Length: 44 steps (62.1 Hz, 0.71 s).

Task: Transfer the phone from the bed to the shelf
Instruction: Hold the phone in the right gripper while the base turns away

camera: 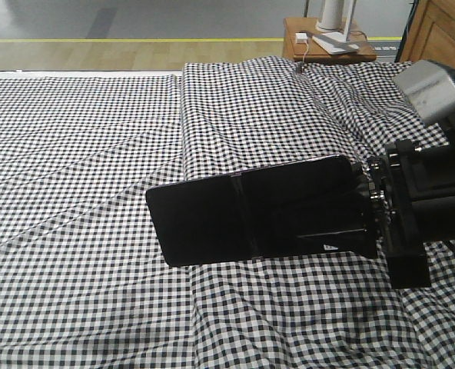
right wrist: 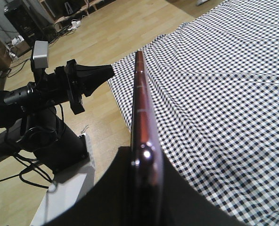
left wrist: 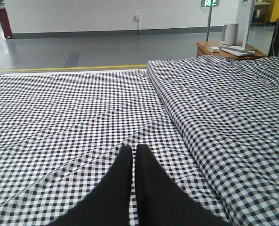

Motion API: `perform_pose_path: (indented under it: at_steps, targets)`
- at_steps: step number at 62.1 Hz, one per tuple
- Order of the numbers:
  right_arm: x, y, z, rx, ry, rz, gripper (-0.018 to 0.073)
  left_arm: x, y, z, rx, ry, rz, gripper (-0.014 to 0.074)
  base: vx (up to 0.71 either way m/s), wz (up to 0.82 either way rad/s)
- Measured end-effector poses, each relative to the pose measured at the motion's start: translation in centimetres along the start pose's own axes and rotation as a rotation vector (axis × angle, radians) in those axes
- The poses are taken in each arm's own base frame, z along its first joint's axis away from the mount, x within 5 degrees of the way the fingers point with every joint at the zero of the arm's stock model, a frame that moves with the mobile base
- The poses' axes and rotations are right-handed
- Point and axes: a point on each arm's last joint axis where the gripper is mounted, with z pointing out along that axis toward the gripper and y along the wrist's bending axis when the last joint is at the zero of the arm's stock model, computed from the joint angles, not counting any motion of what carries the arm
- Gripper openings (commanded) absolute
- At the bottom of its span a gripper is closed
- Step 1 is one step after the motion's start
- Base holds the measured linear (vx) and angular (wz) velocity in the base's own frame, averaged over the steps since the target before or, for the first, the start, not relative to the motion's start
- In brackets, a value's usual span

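Gripping the phone (camera: 243,215) by the end nearest its wrist, our right gripper (camera: 349,206) has its black fingers (right wrist: 116,188) clamped on the two flat faces. In the right wrist view we look straight along the phone's pinkish edge as it runs out from between them. From the front we see the phone held on its long edge, glossy black face turned to the camera. A faint seam (camera: 236,217) crosses its middle and a small white sticker (camera: 329,246) sits near the gripped end. The phone hangs in the air above the bed (camera: 81,154), clear of the black-and-white checked cloth, with its free end pointing toward our left side. Our left gripper (left wrist: 134,157) is held out level beside the bed with its two dark fingers pressed together and nothing between them. The right wrist view shows it as a closed black point beside the edge of the bed, over a pale wooden floor (right wrist: 97,28). Behind the phone the cloth rises over a long raised hump (camera: 258,108). Beyond that, at the head of the bed, stands a small orange-brown nightstand (camera: 366,54) carrying white objects, with a brown wooden headboard (camera: 443,31) just to its right. A yellow line (left wrist: 69,68) runs along the grey floor past the far side of the bed.
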Motion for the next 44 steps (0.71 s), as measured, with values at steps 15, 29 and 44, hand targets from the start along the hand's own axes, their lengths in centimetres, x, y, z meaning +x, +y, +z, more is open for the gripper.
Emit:
perform_pose_path:
  at_steps: [15, 29, 44]
  targets:
    - [0.00, 0.00, 0.00, 0.000, 0.000, 0.000, -0.0004, 0.00, 0.00, 0.00, 0.000, 0.000, 0.000, 0.0001, -0.04, 0.16]
    - [0.00, 0.00, 0.00, 0.000, 0.000, 0.000, -0.0004, 0.00, 0.00, 0.00, 0.000, 0.000, 0.000, 0.0001, -0.05, 0.24]
    - [0.00, 0.00, 0.00, 0.000, 0.000, 0.000, -0.0004, 0.00, 0.00, 0.00, 0.000, 0.000, 0.000, 0.0001, -0.06, 0.32]
